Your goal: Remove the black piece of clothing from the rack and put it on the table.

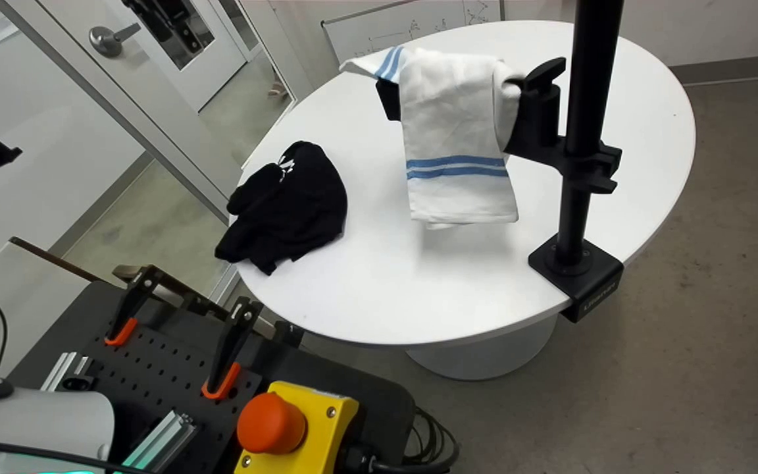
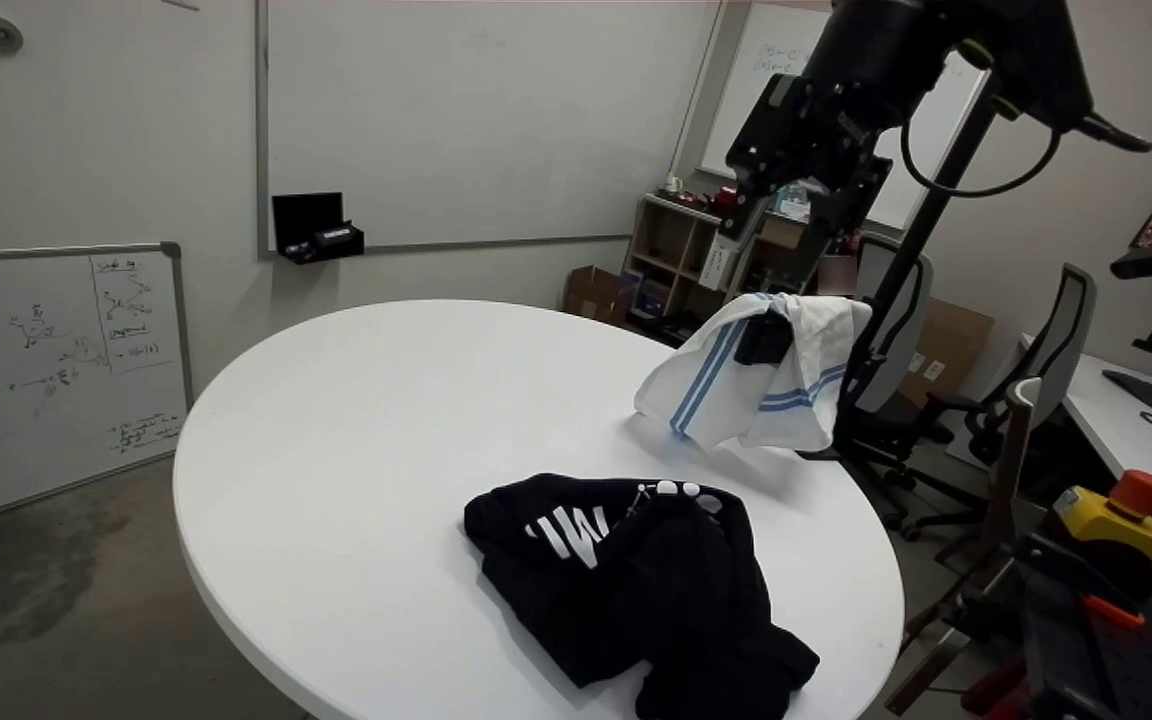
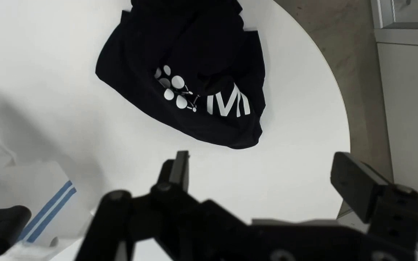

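The black piece of clothing (image 1: pixel 287 207) lies crumpled on the white table (image 1: pixel 366 289) near its edge, its white print showing. It also shows in an exterior view (image 2: pixel 626 570) and at the top of the wrist view (image 3: pixel 194 47). The black rack (image 1: pixel 593 79) is clamped to the table's edge, and its side arm bears a white towel with blue stripes (image 1: pixel 458 131). My gripper (image 2: pixel 761 258) is above the table and the towel in an exterior view. In the wrist view the gripper (image 3: pixel 259 159) is open and empty, its fingers apart from the clothing.
The rack's arm end (image 3: pixel 2 228) and the towel (image 3: pixel 45 203) are at the lower left of the wrist view. A dark cart with a yellow and orange button box (image 1: pixel 306 428) stands beside the table. Whiteboards (image 2: pixel 56 370) and office chairs (image 2: pixel 1046 360) stand around.
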You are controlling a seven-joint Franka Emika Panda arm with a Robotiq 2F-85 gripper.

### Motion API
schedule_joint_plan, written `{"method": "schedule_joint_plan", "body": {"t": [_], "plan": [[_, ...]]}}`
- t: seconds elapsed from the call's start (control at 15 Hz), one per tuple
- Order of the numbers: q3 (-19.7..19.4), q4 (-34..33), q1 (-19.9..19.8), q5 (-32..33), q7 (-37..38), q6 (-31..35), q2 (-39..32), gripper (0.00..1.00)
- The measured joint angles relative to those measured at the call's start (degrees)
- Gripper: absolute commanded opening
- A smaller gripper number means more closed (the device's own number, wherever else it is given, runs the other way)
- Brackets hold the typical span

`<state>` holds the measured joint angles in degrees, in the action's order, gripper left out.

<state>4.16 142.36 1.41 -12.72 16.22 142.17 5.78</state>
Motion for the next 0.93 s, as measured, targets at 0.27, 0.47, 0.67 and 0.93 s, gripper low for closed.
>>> {"method": "schedule_joint_plan", "body": {"t": [0.27, 0.47, 0.67, 0.93], "plan": [[-1.2, 0.0, -0.7, 0.1, 1.5, -0.6, 1.5, 1.0], [-2.4, -0.1, -2.4, 1.0, 2.6, -3.0, 3.6, 1.0], [-3.4, -0.5, -3.8, 1.4, 2.7, -7.4, 6.4, 1.0], [-3.8, -0.8, -4.4, 1.4, 2.8, -11.4, 9.9, 1.0]]}}
